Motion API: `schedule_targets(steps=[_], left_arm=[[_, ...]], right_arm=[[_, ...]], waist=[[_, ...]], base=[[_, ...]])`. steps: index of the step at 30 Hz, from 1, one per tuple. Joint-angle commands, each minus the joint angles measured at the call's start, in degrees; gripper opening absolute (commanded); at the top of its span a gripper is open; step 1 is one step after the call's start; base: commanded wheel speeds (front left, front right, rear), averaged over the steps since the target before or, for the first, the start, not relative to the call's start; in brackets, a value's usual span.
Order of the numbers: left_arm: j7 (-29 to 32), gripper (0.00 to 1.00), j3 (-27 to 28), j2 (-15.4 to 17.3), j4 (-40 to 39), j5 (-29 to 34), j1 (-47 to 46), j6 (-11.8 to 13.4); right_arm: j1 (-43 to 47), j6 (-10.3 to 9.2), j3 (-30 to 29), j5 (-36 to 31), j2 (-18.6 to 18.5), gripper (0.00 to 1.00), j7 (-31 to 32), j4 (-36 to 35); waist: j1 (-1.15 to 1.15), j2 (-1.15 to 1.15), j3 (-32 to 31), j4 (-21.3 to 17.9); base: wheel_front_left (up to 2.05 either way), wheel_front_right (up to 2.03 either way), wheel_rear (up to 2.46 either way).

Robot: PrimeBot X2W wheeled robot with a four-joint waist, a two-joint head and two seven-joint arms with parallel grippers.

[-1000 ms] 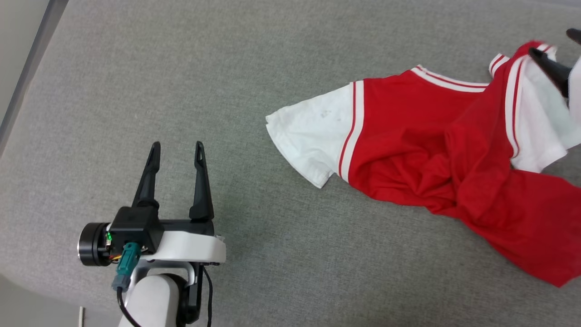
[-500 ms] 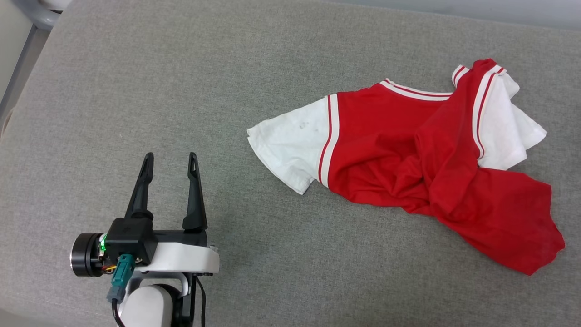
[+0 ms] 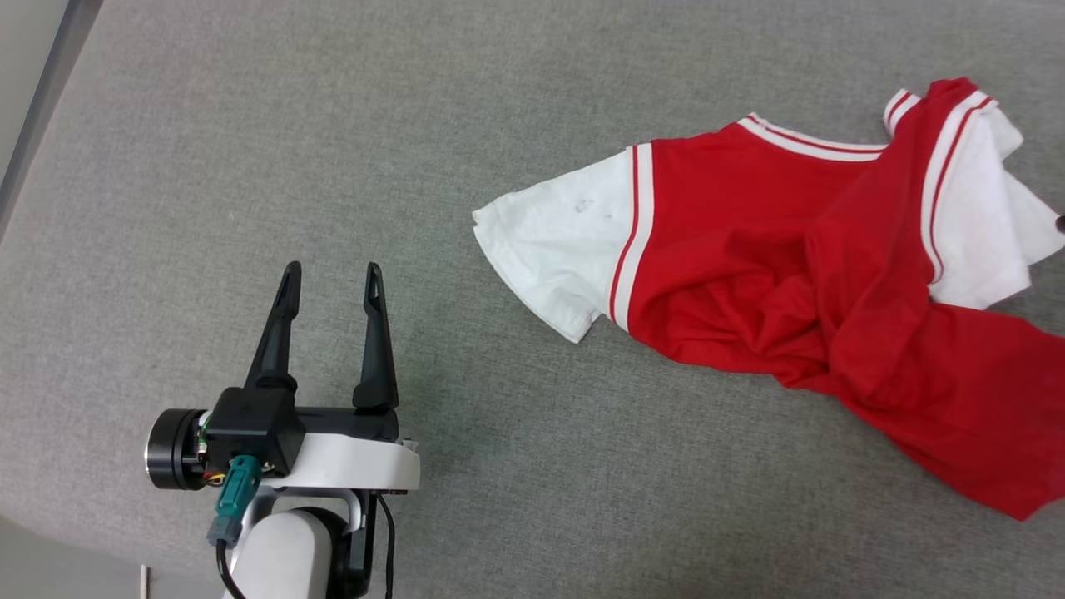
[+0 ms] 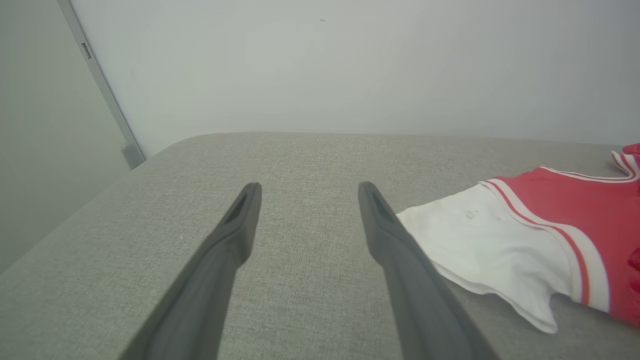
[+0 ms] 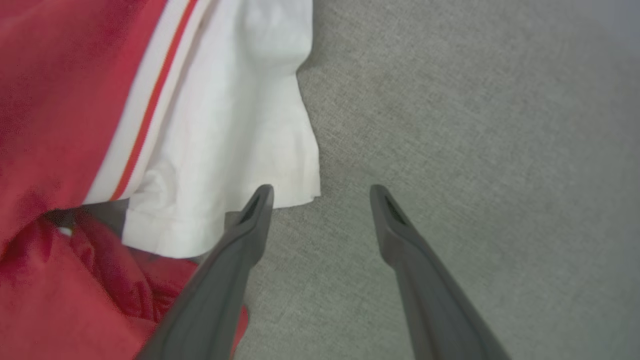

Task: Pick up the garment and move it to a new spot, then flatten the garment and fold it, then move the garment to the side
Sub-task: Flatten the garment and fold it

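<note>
Head view: garment point(image 3: 749, 274) crumpled on grey fabric surface point(image 3: 250, 125), toward the right side; red body bunched and twisted, one white sleeve point(image 3: 557, 249) spread flat at its left end, second sleeve at upper right, red-and-white striped trim along sleeve seams and collar. Left gripper point(image 3: 331, 268) at lower left, well apart from the garment, fingers pointing up the view, spread wide, holding nothing, bare surface beneath. Left wrist view: left gripper point(image 4: 308, 186) with both dark fingers wide apart, only grey surface point(image 4: 300, 150) between them; white sleeve point(image 4: 480, 240) lying to the right of the right-hand finger, red body point(image 4: 550, 200) beyond it at the view's right edge; pale wall point(image 4: 350, 65) behind, grey metal strip point(image 4: 107, 95) running down at upper left. Right wrist view: right gripper point(image 5: 321, 189) also spread wide, gripping nothing, grey surface point(image 5: 475, 125) between and beyond the tips; corner of a white sleeve point(image 5: 225, 125) just beside the left-hand fingertip, contact impossible to tell; red cloth point(image 5: 60, 100) bunched at upper left and again low beside that same finger.
</note>
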Motion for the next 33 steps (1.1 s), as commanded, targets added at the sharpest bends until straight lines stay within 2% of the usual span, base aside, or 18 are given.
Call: schedule_targets(steps=[1,7,10,15,16,17,18,21,25,30,33], left_arm=[[-0.15,1.0,-0.27,-0.05,-0.07,-0.25,-0.65,0.41],[-0.15,1.0,-1.2,-0.06,-0.25,-0.81,-1.57,0.87],[-0.15,1.0,-1.58,-0.05,-0.2,-1.03,-2.48,1.04],[-0.15,1.0,-1.3,-0.05,0.18,-1.18,-2.66,1.34],[-0.15,1.0,-1.15,-0.05,0.32,-1.08,-2.7,1.36],[-0.15,1.0,-0.97,-0.06,0.47,-0.91,-2.66,1.34],[-0.15,1.0,-0.82,-0.05,0.62,-0.74,-2.59,1.25],[-0.15,1.0,-0.39,-0.05,0.94,-0.41,-2.39,0.99],[-0.15,1.0,0.96,0.03,1.63,0.61,-1.58,0.22],[-0.15,1.0,3.14,1.67,2.12,1.1,-1.42,-1.32],[-0.15,1.0,4.13,3.08,2.62,1.06,-2.41,-3.09]], right_arm=[[0.77,-0.06,-0.17,-1.12,1.13,1.0,1.03,-0.05],[1.88,-0.05,0.93,-4.75,2.78,1.0,3.36,1.14],[4.71,-0.03,3.37,-6.67,3.27,1.0,4.51,1.75],[8.38,0.04,4.66,-6.05,4.5,1.0,4.14,2.43],[8.39,0.04,4.39,-5.89,4.87,0.75,3.39,2.4],[8.23,0.04,4.05,-5.86,5.14,0.05,2.59,2.29],[8.06,0.05,3.68,-5.86,5.31,0.0,1.67,2.17],[7.21,0.03,2.55,-6.2,5.33,0.0,-0.92,1.84],[6.19,-0.05,-0.08,-6.26,5.25,0.0,-7.37,0.92],[8.1,-0.05,-2.27,-6.65,4.54,0.0,-15.16,-1.58],[10.43,-0.05,-3.72,-6.38,3.88,0.0,-18.34,-3.14]], waist=[[0.0,0.0,1.26,0.97],[0.0,0.0,3.74,2.29],[0.0,0.0,4.55,2.82],[0.0,0.0,4.82,2.8],[0.0,0.0,4.67,2.65],[0.0,0.0,4.43,2.43],[0.0,0.0,4.11,2.2],[0.0,0.0,3.2,1.64],[0.0,0.0,0.42,0.18],[0.0,0.0,-3.8,-2.24],[0.0,0.0,-5.99,-3.67]], base=[[0.0,0.0,0.0],[0.0,0.0,0.0],[0.0,0.0,0.0],[0.0,0.0,0.0],[0.0,0.0,0.0],[0.0,0.0,0.0],[0.0,0.0,0.0],[0.0,0.0,0.0],[0.0,0.0,0.0],[0.0,0.0,0.0],[0.0,0.0,0.0]])
